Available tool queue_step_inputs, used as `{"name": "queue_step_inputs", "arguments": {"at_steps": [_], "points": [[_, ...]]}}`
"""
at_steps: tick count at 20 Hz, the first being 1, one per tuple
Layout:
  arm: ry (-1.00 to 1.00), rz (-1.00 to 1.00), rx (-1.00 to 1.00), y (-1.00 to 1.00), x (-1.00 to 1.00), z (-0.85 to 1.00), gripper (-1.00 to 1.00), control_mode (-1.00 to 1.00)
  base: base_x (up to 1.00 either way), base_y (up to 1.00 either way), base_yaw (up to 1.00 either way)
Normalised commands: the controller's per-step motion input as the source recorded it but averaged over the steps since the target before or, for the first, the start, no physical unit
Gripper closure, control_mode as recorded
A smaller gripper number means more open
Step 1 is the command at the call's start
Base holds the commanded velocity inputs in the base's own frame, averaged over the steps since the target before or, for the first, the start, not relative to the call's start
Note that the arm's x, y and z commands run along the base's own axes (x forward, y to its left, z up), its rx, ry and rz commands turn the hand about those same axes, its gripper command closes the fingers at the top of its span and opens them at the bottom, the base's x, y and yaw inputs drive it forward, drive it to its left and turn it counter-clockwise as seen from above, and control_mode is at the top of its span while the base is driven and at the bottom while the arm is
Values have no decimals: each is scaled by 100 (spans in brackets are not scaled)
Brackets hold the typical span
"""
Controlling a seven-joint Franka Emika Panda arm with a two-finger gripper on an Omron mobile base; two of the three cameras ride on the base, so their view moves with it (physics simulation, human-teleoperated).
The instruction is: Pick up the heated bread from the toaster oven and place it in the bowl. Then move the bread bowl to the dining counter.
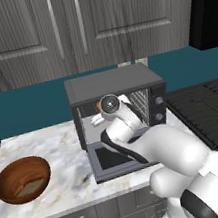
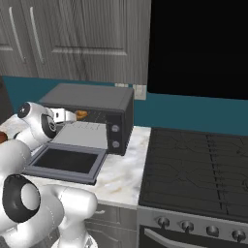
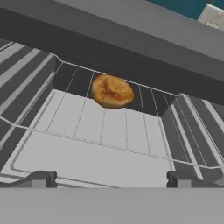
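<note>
Inside toaster oven (image 1: 114,82), bread (image 3: 112,91) sits mid-rack, open claw (image 3: 112,178) short of it.

Small domed golden-brown bun (image 3: 112,91) sitting on the wire rack deep inside the toaster oven (image 1: 113,87), straight ahead of the open gripper (image 3: 112,179) and centred between its fingertips, still apart from them. Dark grey boxy oven standing on the marble worktop with its glass door dropped flat toward the arm, knobs down the right side panel. Reddish-brown wooden bowl (image 1: 22,179) upright well off to the gripper's left near the worktop's front edge, a pale tan flat piece lying in it.
</note>
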Motion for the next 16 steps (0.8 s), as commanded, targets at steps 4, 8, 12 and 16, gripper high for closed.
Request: {"name": "queue_step_inputs", "arguments": {"at_steps": [4, 8, 12, 16], "points": [[-6, 0, -6, 4, 24, -19, -100, -100, 0, 0, 0], [-8, 0, -6, 1, 21, -14, -100, -100, 0, 0, 0], [-8, 0, -7, 2, 15, -14, -100, -100, 0, 0, 0], [-5, 0, -8, 7, 8, -16, -100, -100, 0, 0, 0]]}}
